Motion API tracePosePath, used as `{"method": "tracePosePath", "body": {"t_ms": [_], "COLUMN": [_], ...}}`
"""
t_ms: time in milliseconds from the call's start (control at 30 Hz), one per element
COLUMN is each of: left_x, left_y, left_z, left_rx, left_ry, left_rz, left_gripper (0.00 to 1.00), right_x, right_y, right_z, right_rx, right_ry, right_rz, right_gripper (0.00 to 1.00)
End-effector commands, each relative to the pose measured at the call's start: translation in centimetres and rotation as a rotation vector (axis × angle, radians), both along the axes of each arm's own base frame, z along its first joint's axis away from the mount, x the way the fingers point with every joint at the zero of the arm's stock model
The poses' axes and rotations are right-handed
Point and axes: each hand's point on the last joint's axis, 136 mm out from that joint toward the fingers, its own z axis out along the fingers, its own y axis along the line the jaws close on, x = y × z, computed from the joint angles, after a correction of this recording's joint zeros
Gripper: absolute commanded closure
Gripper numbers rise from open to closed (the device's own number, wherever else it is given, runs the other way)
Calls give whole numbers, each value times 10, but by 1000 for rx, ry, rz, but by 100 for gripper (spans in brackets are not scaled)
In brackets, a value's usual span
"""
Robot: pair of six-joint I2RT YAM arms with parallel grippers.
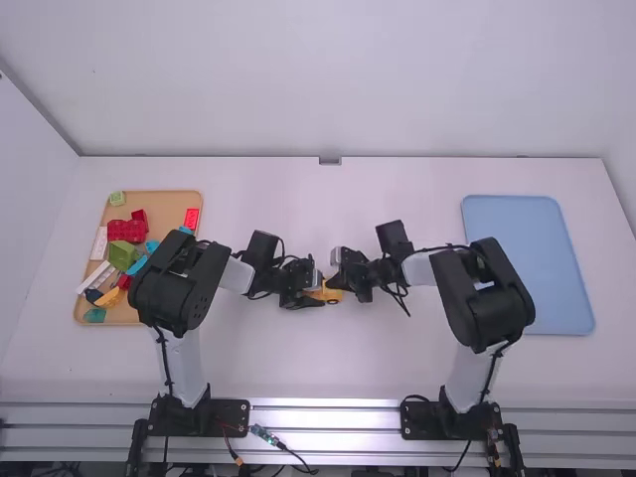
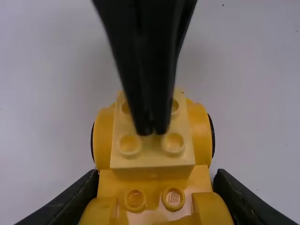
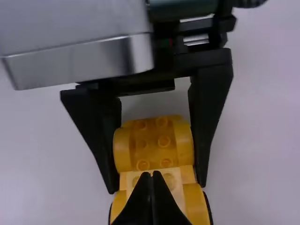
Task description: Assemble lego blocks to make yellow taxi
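Steadiness seems to be why my left hand (image 2: 156, 185) grips the yellow taxi body (image 2: 117, 183) by both sides, as the left wrist view makes plain. My right hand (image 2: 153, 130), its fingers together, has its tips down at the pale yellow brick (image 2: 152, 154), I judge to press it home. Here I can also pick out a dark rim (image 2: 213, 136), probably a wheel, beside the brick.

From the right wrist view I get the opposite end: studs on the body between my left fingers, and my right fingertips meeting in a narrow point over the brick.

The high view adds the surroundings. The taxi sits low between my two hands, around the middle of the counter (image 1: 298, 368). Loose blocks (image 1: 126, 231) lie in the tan tray (image 1: 174, 204) on my left, handy for picking; the blue tray (image 1: 527, 263) on my right may await the finished taxi.
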Motion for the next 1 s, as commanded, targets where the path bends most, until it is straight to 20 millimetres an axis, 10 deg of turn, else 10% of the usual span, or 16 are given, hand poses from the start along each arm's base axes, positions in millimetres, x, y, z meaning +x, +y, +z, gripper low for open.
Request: {"method": "tracePosePath", "body": {"t_ms": [0,300,667,867,967], "left_x": [-5,-5,-5,-5,-2], "left_y": [5,5,6,6,8], "left_z": [-13,-13,-14,-14,-17], "left_rx": [35,36,39,37,58], "left_ry": [20,25,52,76,97], "left_rz": [11,11,33,47,86], "left_gripper": [78,74,59,45,40], "right_x": [-8,-6,27,31,24], "right_y": [-13,-8,-46,-99,-130], "right_z": [-37,-31,56,51,40], "right_rx": [-144,-170,-249,-541,-726], "right_ry": [53,29,-108,-77,-13], "right_rz": [-39,-29,-184,-388,-509], "right_gripper": [100,100,100,60,1]}}
